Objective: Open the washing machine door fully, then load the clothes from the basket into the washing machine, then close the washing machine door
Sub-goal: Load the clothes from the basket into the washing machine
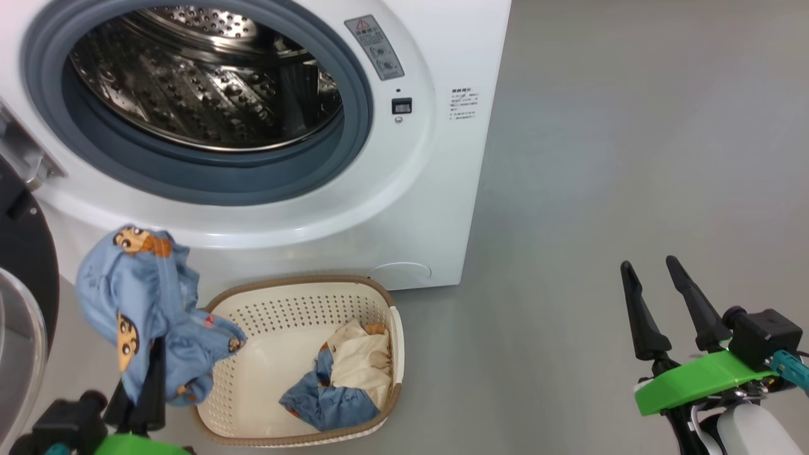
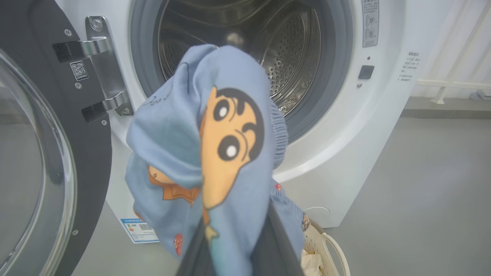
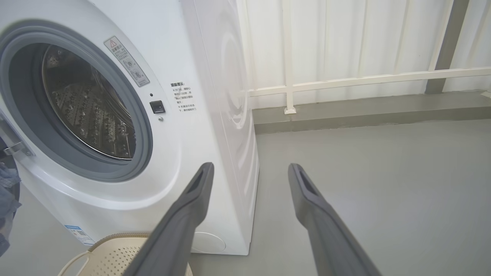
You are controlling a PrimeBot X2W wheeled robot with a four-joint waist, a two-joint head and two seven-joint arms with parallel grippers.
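Note:
The washing machine (image 1: 404, 208) stands with its steel drum (image 1: 202, 82) exposed. The washing machine door (image 2: 88, 153) is swung open at the left, black rim and clear glass toward me. My left gripper (image 1: 150, 373) is shut on a blue cartoon-print cloth (image 1: 136, 297), which hangs raised in front of the machine's lower front, left of the basket (image 1: 303, 281); the cloth (image 2: 215, 153) covers the fingertips. A cream piece (image 1: 360, 360) and a blue piece (image 1: 328, 401) of the clothes lie in the basket. Off to the right, my right gripper (image 1: 648, 263) is open over bare floor, its fingers (image 3: 191, 199) holding nothing.
The basket sits on the grey floor (image 1: 632, 158) right against the machine's front. A blue label sticker (image 2: 138, 230) is low on the machine. A white railing and panelled wall (image 3: 345, 80) run behind the machine's right side.

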